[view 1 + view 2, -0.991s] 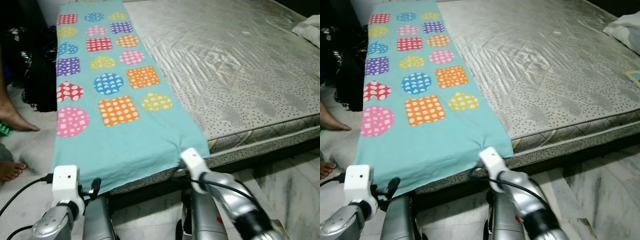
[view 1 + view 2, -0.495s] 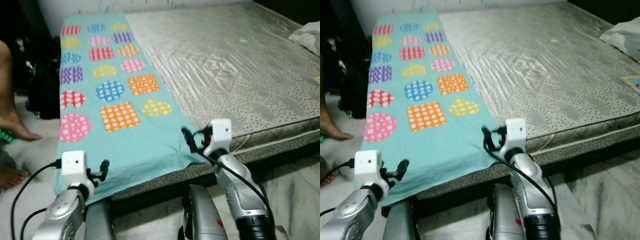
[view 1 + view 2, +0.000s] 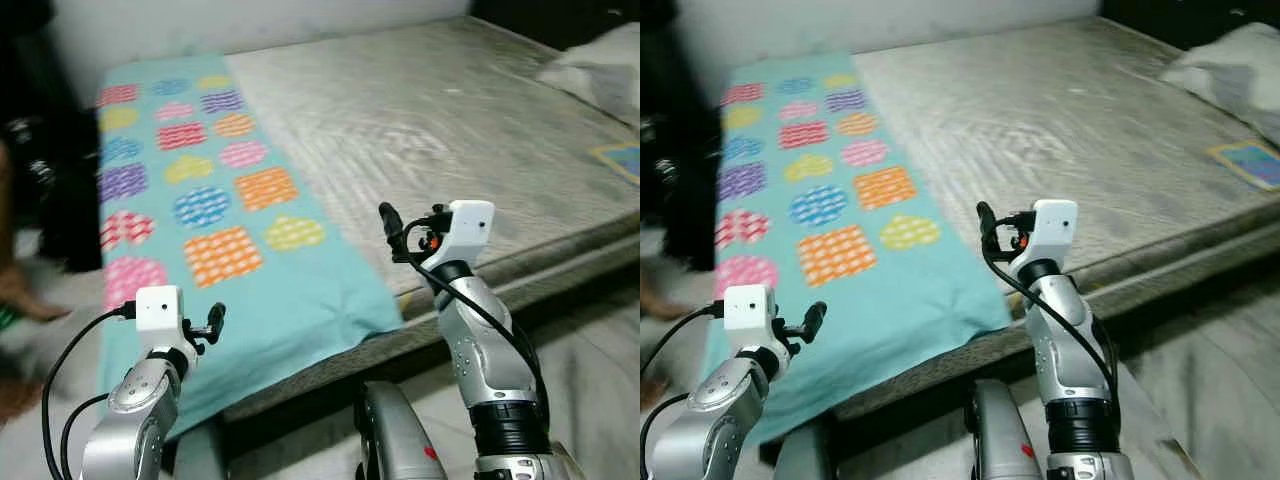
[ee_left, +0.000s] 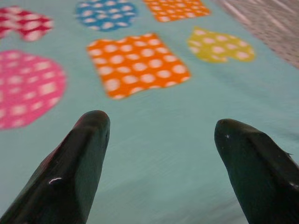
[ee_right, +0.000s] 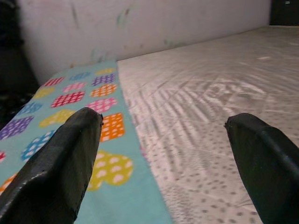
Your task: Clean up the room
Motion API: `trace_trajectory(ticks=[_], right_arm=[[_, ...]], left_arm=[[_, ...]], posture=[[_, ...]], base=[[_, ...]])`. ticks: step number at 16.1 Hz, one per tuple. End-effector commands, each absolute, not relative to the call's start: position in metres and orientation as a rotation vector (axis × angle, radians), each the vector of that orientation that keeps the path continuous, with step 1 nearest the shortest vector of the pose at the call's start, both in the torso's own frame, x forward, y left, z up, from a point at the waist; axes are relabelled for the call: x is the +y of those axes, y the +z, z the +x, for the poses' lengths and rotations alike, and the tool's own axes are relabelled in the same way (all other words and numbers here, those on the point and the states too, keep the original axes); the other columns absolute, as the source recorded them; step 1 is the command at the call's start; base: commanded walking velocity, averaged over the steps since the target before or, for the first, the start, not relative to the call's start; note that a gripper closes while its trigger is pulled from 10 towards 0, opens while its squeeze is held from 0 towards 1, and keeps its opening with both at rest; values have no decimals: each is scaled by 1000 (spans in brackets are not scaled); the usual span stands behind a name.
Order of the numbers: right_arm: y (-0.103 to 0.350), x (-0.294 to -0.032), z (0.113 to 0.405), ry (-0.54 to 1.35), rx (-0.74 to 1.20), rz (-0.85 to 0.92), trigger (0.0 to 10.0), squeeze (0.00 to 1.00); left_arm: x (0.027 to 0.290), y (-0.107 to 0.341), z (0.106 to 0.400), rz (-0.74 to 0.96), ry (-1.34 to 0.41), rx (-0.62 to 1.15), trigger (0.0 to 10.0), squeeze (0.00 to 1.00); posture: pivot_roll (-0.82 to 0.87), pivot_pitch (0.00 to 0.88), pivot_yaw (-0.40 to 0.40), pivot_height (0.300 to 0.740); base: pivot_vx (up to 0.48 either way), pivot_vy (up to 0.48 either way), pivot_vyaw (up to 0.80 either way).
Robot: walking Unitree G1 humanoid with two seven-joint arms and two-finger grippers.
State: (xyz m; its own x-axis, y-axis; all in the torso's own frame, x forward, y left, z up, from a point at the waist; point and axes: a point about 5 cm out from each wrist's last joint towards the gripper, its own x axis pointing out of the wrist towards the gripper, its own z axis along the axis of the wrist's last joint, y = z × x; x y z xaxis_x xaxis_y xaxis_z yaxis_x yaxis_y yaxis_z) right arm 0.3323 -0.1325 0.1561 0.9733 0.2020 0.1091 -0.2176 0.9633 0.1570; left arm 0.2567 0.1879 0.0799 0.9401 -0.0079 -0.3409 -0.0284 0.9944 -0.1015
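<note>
A teal cloth (image 3: 250, 290) printed with bright dotted hearts, circles and squares lies flat along the left side of a grey mattress (image 3: 470, 130), its near end hanging over the bed's edge. My left gripper (image 3: 213, 322) hovers open just above the cloth's near left part; in the left wrist view the left gripper (image 4: 159, 123) holds nothing, with an orange square beyond it. My right gripper (image 3: 390, 225) is raised at the cloth's near right corner. The right wrist view has the right gripper (image 5: 163, 119) open and empty, facing along the bed towards the wall.
A white pillow (image 3: 600, 70) lies at the mattress's far right, and a small blue, yellow-edged item (image 3: 622, 158) near the right edge. Dark bags (image 3: 45, 180) and a person's blurred foot (image 3: 15, 295) are on the floor to the left. Pale floor (image 3: 600, 340) lies right of the bed.
Both grippers have risen from the cloth's hanging near hem. The right one has swung up to the cloth's corner above the bed edge. The camera view has shifted.
</note>
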Motion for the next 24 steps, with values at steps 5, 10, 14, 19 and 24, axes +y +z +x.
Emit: trace_trajectory(ticks=[5, 10, 14, 19, 24], right_arm=[[163, -130, 337, 242, -127, 170, 10000, 0], [162, -126, 331, 290, -150, 177, 10000, 0], [168, -127, 333, 307, -181, 162, 10000, 0], [169, -127, 333, 314, -188, 166, 10000, 0], [171, -127, 334, 315, -194, 170, 10000, 0]], left_arm=[[186, 82, 264, -89, -13, 323, 10000, 0], [187, 79, 263, -85, -13, 329, 10000, 0], [186, 78, 263, -86, -13, 332, 10000, 0], [186, 76, 263, -86, -14, 335, 10000, 0], [187, 77, 263, -81, -14, 336, 10000, 0]], posture=[[-99, 0, 44, 526], [-95, 0, 42, 526], [-98, 0, 42, 556], [-98, 0, 42, 616], [-96, 0, 42, 681]], base=[[0, 0, -540], [0, 0, -109], [0, 0, 0], [0, 0, 0], [0, 0, 0]])
